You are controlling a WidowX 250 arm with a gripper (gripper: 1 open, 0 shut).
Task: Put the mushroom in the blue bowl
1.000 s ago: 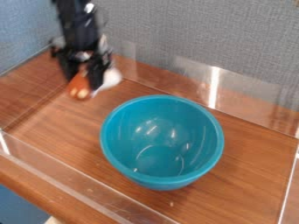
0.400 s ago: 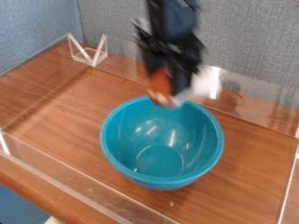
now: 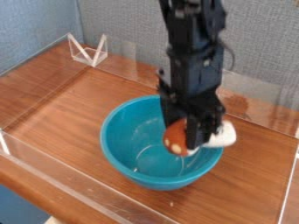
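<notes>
One toy mushroom (image 3: 177, 137) is pinched by the gripper (image 3: 190, 131), with the blue bowl (image 3: 128, 156) below.
The mushroom is held at the fingertips, its orange-red cap turned to one side of them and its pale stem (image 3: 222, 136) to the other; the bowl's opening lies beneath and around the cap, while the stem reaches toward the rim. Whether the rim is touched cannot be told. The toy is judged to be light and fairly stiff, unlikely to be damaged by a modest squeeze. The rounded cap looks smooth and could be slipped off if taken alone, so a hold across the middle, where cap and stem meet, is best kept. Should the stem be caught on the rim, the toy might be twisted out; a small shift toward the bowl's centre would be advised before release.
</notes>
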